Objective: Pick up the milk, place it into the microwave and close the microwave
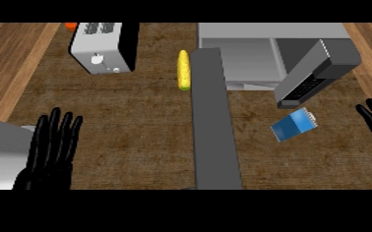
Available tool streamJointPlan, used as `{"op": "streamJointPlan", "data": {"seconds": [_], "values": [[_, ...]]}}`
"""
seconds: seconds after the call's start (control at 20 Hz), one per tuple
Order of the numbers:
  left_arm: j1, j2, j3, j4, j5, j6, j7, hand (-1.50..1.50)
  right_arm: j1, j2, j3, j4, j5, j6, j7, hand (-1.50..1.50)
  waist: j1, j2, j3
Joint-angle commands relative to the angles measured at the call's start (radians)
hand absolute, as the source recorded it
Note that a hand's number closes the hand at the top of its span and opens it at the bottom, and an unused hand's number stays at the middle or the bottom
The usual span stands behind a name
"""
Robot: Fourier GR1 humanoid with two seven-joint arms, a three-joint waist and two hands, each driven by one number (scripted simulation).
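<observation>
Blue milk (294, 124) lies tilted on your surface (131, 108) at 3 o'clock, below the open microwave (262, 54) and its door (314, 73). Your left hand (49, 152) rests open at 8 o'clock, holding nothing; your right hand's (364, 114) state cannot be told.

milk carton (294, 124) lying beside open microwave (270, 54)

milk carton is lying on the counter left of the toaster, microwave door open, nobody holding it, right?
Not quite. The milk carton lies on the counter far to the right of the toaster, just in front of the microwave. The rest holds: the microwave door is open and neither hand holds the carton. The head view shows this.
</observation>
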Motion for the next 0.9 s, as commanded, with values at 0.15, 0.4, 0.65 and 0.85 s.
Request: {"op": "streamJointPlan", "data": {"seconds": [0.15, 0.4, 0.65, 0.85], "values": [[0.046, 0.004, 0.025, -0.013, 0.036, -0.026, -0.045, -1.50, 0.034, 0.074, 0.018, 0.072, 0.103, 0.046, -0.069, -1.50, -0.001, 0.000, 0.000], [0.127, 0.006, 0.002, 0.102, 0.011, -0.077, -0.202, -1.50, -0.036, 0.101, 0.032, 0.253, 0.195, 0.056, -0.178, -1.50, 0.003, 0.001, 0.000], [0.141, -0.002, -0.034, 0.055, -0.005, -0.061, -0.179, -1.50, -0.078, 0.136, 0.026, 0.398, 0.310, -0.004, -0.287, -1.50, 0.004, 0.001, 0.000], [0.187, 0.020, -0.029, 0.047, 0.010, -0.091, -0.200, -1.50, -0.199, 0.102, -0.035, 0.613, 0.352, -0.063, -0.375, -1.50, 0.011, 0.003, 0.001]]}}
